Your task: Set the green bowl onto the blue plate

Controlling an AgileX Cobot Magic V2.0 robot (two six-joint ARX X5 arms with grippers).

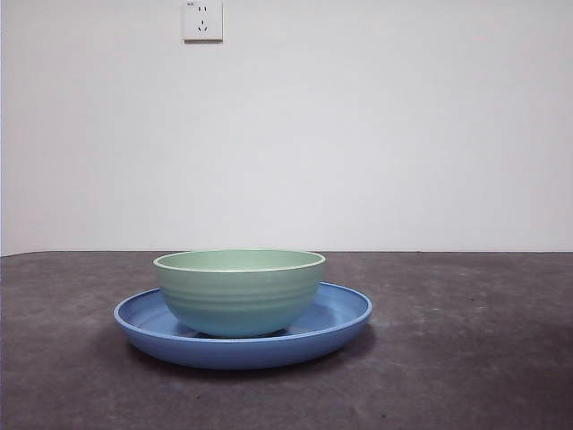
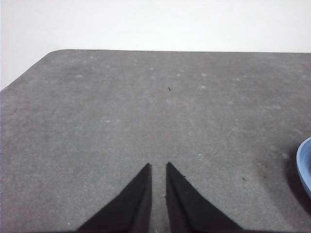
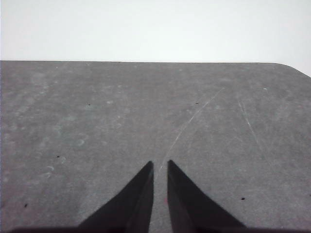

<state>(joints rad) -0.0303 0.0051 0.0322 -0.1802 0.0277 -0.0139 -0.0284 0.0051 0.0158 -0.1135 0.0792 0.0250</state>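
**Bowl seated on plate; both arms clear**

The pale mint-green ridged ceramic bowl (image 1: 240,294) sits upright in the well of the wide, shallow, glossy blue plate (image 1: 345,315), roughly centred, with the plate's raised rim showing all around it in the front view. The plate rests flat on the dark grey speckled bench (image 1: 466,358). Nothing touches the bowl, and no arm shows in the front view.

The left gripper (image 2: 158,167) hangs over bare bench, its two black jaws drawn nearly together with only a thin slit between the tips and nothing held. A sliver of the plate's blue rim (image 2: 305,165) shows at the edge of the left wrist view, well apart from the jaws. The right gripper (image 3: 160,164) looks out over bare bench too, its jaws likewise almost closed and empty; neither bowl nor plate appears in its view.

Judged from how things lie, the placing is done: the bowl stands on the plate, level and released. Nothing appears left of the task, beyond perhaps the arms settling at rest.

A white wall socket (image 1: 202,20) sits on the wall behind.
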